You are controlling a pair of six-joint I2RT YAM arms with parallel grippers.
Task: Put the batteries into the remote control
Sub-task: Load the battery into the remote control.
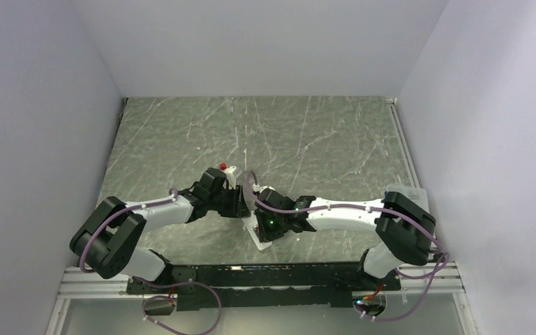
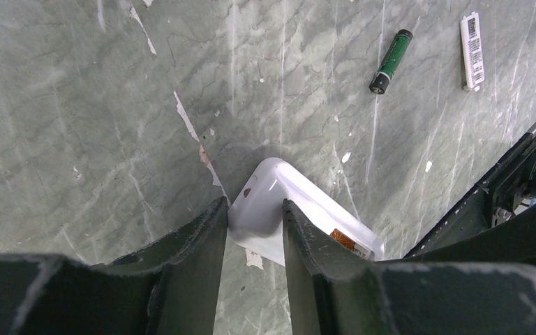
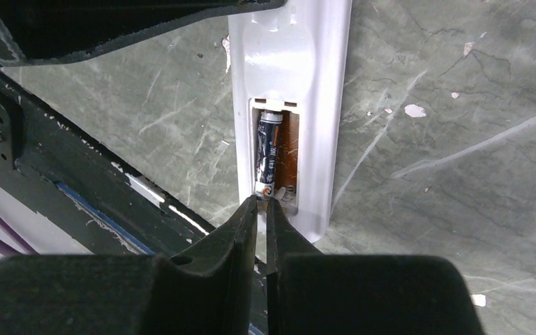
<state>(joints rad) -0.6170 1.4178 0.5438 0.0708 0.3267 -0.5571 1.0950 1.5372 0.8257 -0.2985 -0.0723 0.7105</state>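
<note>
While left end effector (image 2: 254, 208) clamps remote control (image 2: 273, 187), right end effector (image 3: 262, 202), nearly closed, meets seated battery (image 3: 268, 150); print unreadable.

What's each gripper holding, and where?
Left gripper clamps the remote control by its rounded end, opposite the recess. Right gripper holds nothing; its tips meet the seated battery.

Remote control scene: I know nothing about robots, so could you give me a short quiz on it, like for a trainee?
1. True or false: both batteries sit inside the remote control.
2. The left gripper clamps: A the remote control, B a battery, C nothing.
3. Fill in: the green battery lies loose on the ___.
Key: 1 false; 2 A; 3 table.
</note>
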